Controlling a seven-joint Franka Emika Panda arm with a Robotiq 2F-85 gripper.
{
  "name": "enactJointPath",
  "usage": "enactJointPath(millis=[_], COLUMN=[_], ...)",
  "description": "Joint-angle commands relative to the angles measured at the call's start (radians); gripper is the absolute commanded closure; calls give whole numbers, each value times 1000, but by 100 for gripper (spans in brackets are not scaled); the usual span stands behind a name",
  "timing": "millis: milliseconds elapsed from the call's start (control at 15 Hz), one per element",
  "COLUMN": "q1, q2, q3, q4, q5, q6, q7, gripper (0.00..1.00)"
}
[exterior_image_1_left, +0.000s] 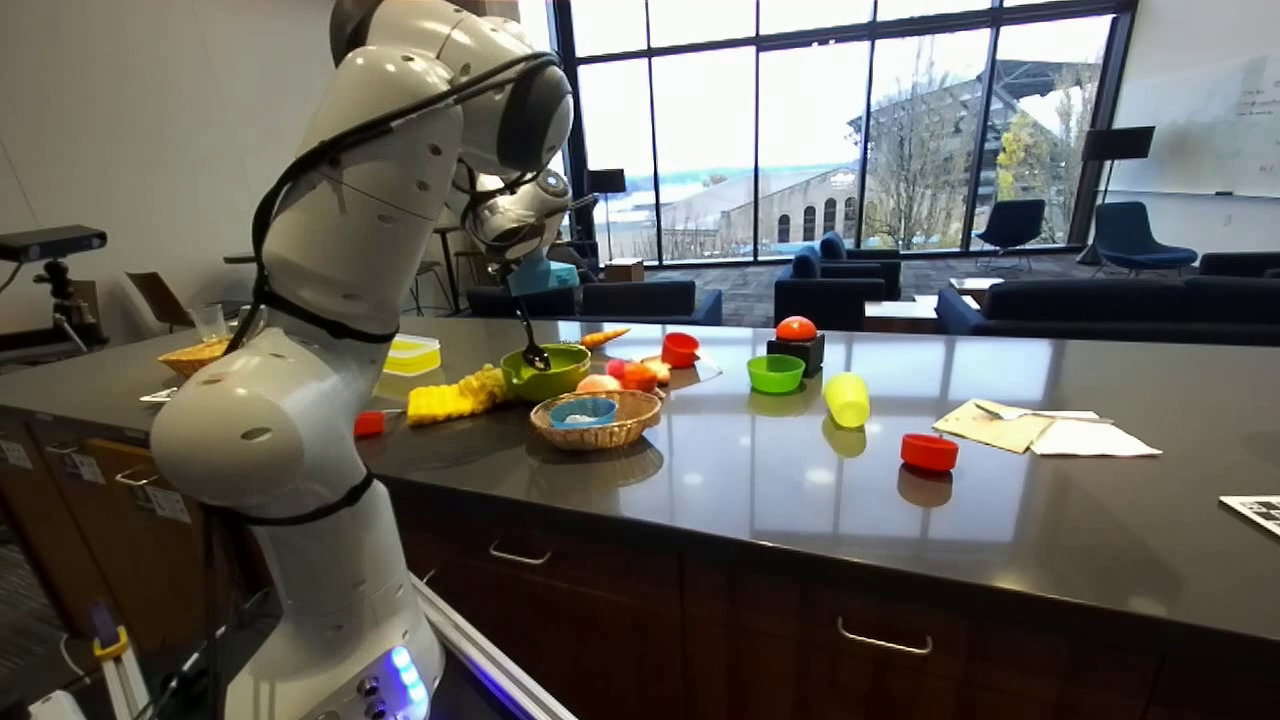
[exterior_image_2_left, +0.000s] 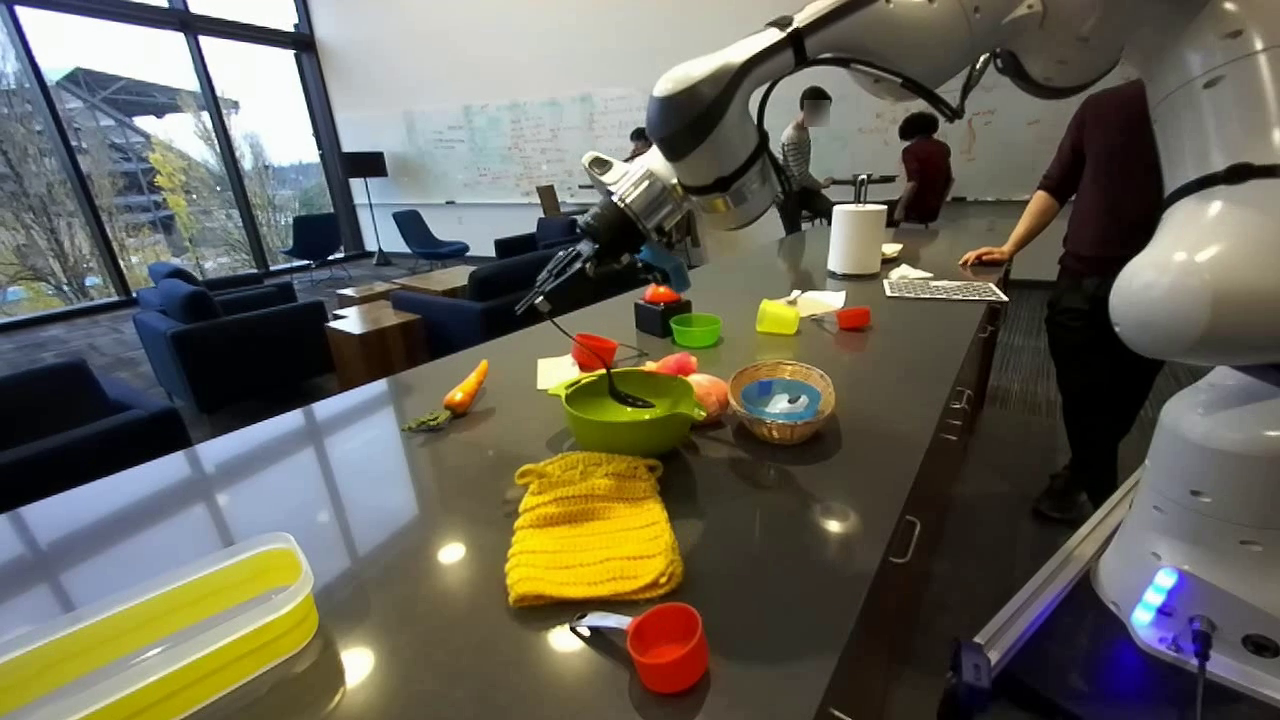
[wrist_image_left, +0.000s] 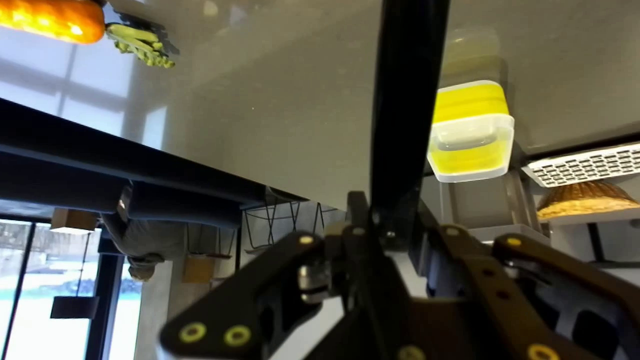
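Note:
My gripper (exterior_image_2_left: 538, 302) is shut on the handle of a black spoon (exterior_image_2_left: 630, 398), above and behind a green bowl (exterior_image_2_left: 620, 432). The spoon slants down, and its head is inside the bowl; I cannot tell whether it touches the bottom. In the wrist view the spoon's dark handle (wrist_image_left: 407, 100) runs up from between the fingers (wrist_image_left: 387, 220). A yellow knitted cloth (exterior_image_2_left: 595, 535) lies beside the bowl. A wicker basket (exterior_image_2_left: 785, 432) holding a blue bowl (exterior_image_2_left: 765, 400) and pinkish toy food (exterior_image_2_left: 710, 395) stand close on its other side.
A carrot (exterior_image_2_left: 466, 388) and red cup (exterior_image_2_left: 596, 350) lie near the green bowl. A yellow container (exterior_image_2_left: 290, 610) and red measuring cup (exterior_image_2_left: 668, 650) stand nearer. A red button on a black box (exterior_image_1_left: 797, 350), small green bowl (exterior_image_1_left: 776, 376), yellow cup (exterior_image_1_left: 847, 400) and red cup (exterior_image_1_left: 929, 453) are farther along.

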Motion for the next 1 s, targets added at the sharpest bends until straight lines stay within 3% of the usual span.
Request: enactJointPath(millis=[0, 133, 200, 400, 667, 933], q1=[-266, -404, -459, -540, -555, -527], q2=[97, 130, 186, 224, 232, 206], q3=[172, 228, 246, 251, 246, 250], q4=[-96, -153, -177, -200, -182, -171], q5=[49, 29, -53, -117, -155, -148], q6=[-92, -182, -214, -346, -469, -464], q7=[-173, -228, -204, -208, -178, -151], gripper=[95, 95, 95, 95, 95, 95])
